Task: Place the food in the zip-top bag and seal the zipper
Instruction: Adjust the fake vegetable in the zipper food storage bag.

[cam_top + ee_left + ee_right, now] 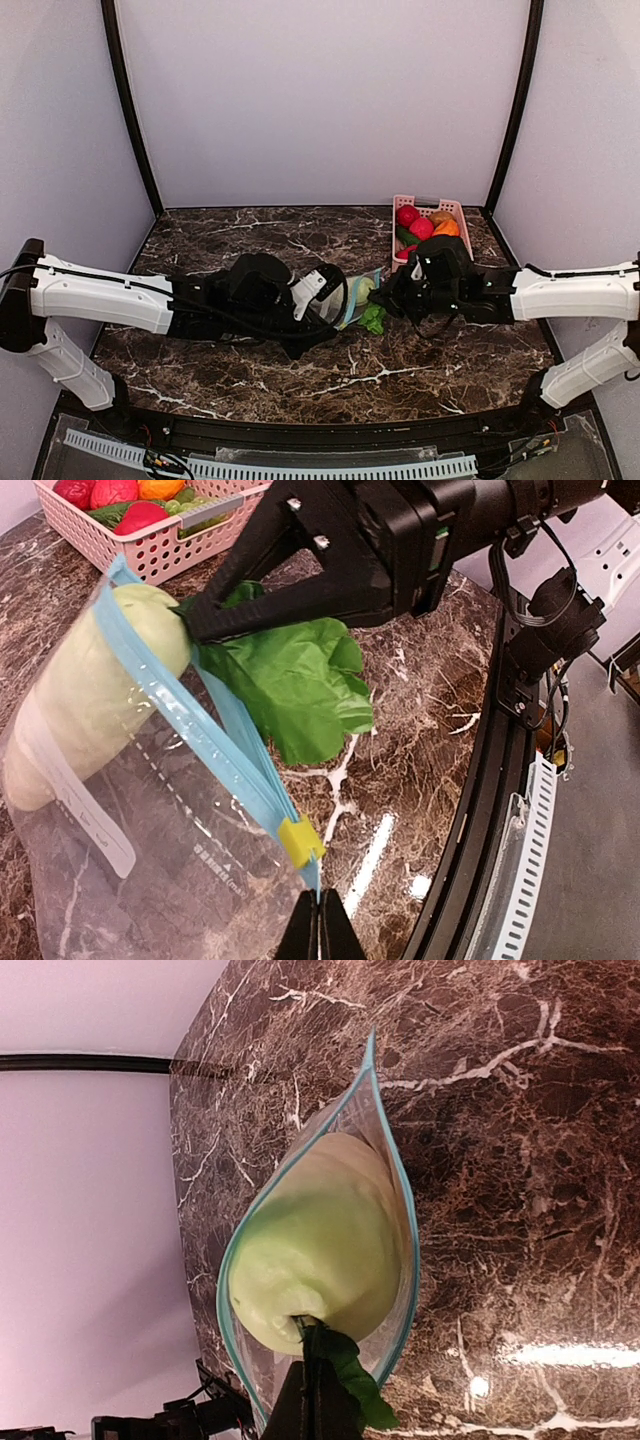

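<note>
The zip-top bag [150, 880] is at the middle of the marble table [420, 750], its teal zipper [190, 730] gaping around 1 pale green radish [90, 700] already inside. The left gripper [320, 935] is clenched on the bag's corner, just past the yellow slider [300, 840]. The right gripper [200, 620] pinches the radish's green leaves [300, 680] at the bag's mouth. More toy produce sits in a pink basket [160, 545] behind.

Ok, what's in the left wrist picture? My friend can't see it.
The right claw holds the green leaves of a pale radish at the mouth of a clear zip-top bag with the radish inside. The left claw pinches the bag's blue edge.
</note>
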Controlling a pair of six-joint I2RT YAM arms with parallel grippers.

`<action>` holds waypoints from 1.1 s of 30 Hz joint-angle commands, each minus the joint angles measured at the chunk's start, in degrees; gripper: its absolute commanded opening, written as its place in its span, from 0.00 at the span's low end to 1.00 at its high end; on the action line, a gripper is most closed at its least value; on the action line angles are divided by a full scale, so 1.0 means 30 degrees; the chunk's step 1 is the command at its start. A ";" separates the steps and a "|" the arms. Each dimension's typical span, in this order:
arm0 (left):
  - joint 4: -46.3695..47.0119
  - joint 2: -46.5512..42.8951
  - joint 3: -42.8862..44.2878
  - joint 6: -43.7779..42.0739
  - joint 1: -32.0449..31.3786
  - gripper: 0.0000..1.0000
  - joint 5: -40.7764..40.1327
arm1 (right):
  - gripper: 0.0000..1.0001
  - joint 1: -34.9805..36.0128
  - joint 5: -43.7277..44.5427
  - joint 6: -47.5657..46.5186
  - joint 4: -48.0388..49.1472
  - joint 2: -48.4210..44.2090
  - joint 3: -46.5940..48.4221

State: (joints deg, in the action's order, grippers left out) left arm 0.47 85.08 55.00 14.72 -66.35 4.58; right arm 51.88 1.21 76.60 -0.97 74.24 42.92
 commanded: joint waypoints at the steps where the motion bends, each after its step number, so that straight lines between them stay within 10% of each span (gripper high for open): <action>1: 0.0372 0.0307 0.0435 -0.0423 0.0084 0.01 0.0539 | 0.00 -0.0154 -0.0310 0.0101 0.1199 0.1312 0.1364; 33: 0.3885 -0.0194 -0.0467 0.1378 0.1754 0.01 0.2868 | 0.00 -0.0154 -0.9328 -0.4203 0.7030 0.5840 0.2245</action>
State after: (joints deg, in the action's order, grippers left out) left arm 9.47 86.54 54.30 18.04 -61.34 11.40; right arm 51.42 -24.01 66.24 15.88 95.50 51.79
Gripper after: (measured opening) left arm 0.009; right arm 0.006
